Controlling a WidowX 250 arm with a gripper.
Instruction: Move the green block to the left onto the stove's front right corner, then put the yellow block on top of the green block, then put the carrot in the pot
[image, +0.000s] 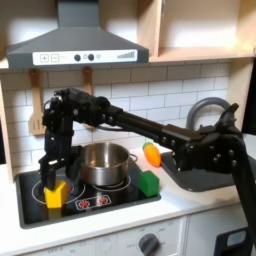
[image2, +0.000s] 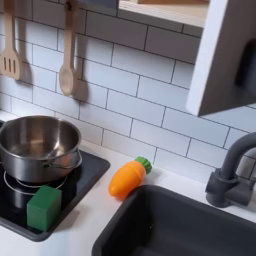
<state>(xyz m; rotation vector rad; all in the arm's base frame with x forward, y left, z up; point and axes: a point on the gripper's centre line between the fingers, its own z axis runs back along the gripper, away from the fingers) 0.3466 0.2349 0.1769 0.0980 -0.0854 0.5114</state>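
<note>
Over the black stove in the first exterior view, the gripper hangs from the long dark arm and points straight down at the yellow block. Its jaws sit around the top of that block, though the picture is too coarse for me to tell whether they pinch it or stand slightly spread. Just to the jaws' right in the first exterior view stands the pot, a round shiny steel vessel with a side handle; its inside looks bare metal. Farther right of the jaws, the green block rests on the stove's front right corner, a small matte cube apart from the pot. Behind it and farther still from the jaws lies the carrot on the white counter, orange and stubby, next to the dark sink with its grey curved faucet. Small red printed symbols mark the stove's front edge. In the second exterior view, the pot shows a smooth, reflective interior with nothing visible in it. The green block sits in front of it near the stove's corner. The carrot lies tilted on the counter between stove and sink, its green tip toward the white tiled wall, where two wooden utensils hang.
</note>
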